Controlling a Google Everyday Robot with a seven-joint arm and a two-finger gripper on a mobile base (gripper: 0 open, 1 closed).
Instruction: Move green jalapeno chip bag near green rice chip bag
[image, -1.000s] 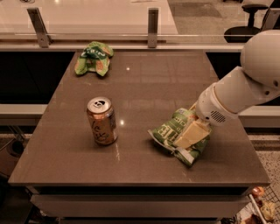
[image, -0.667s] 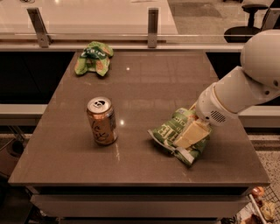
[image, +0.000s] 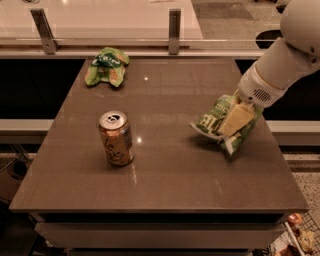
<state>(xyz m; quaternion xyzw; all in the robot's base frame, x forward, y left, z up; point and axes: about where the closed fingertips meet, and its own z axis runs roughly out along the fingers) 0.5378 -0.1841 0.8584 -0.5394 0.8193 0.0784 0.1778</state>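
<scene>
The green jalapeno chip bag (image: 214, 119), light green with white lettering, hangs tilted at the right side of the brown table (image: 170, 170), lifted a little above its surface with a shadow beneath. My gripper (image: 235, 120) is shut on it, one pale finger (image: 237, 118) lying across the bag's front. The white arm reaches in from the upper right. The green rice chip bag (image: 106, 67), small, wrinkly, green with orange patches, lies at the table's far left corner, well apart from the gripper.
A bronze soda can (image: 116, 138) stands upright at the table's left middle, between the two bags. A rail with two metal posts (image: 174, 24) runs behind the table's far edge. The table's right edge lies just right of the held bag.
The gripper has lifted the jalapeno bag up and slightly away from the table surface. The can and the rice chip bag have not moved.
</scene>
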